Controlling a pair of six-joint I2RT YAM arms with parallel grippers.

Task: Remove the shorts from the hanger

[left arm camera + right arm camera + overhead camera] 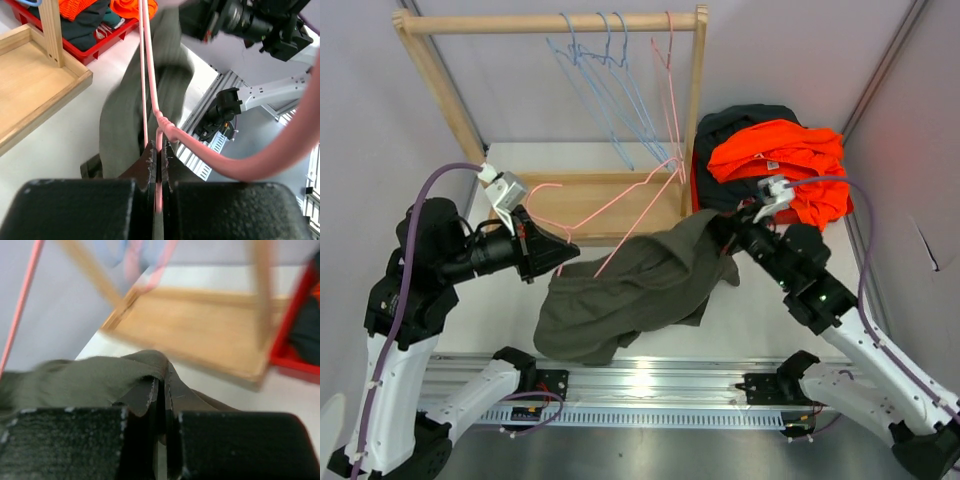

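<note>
Room: grey walls around a white surface (500, 300). A wooden rack (550, 22) stands at the back with blue wire hangers (605, 75) on its rod.
Left fingers (150, 160): shut tight on the pink hanger (610, 205), at the twisted neck.
Pink hanger: thin, smooth wire bent into a triangle. It is off the rack, held high over the surface.
Olive-green shorts (620, 290): soft, floppy, wrinkly cloth in the middle. They look partly caught on the hanger, and the rest hangs in the air.
Right fingers (150, 395): shut on a small fold at the shorts' edge.
Red bin (107, 45): hard plastic, holds bunched orange shorts (780, 160) and dark ones.
Could go wrong: the thin fold may slip out if the pull is hard.
Could go wrong too: the cloth may snag on the wire and bend or yank the hanger.
</note>
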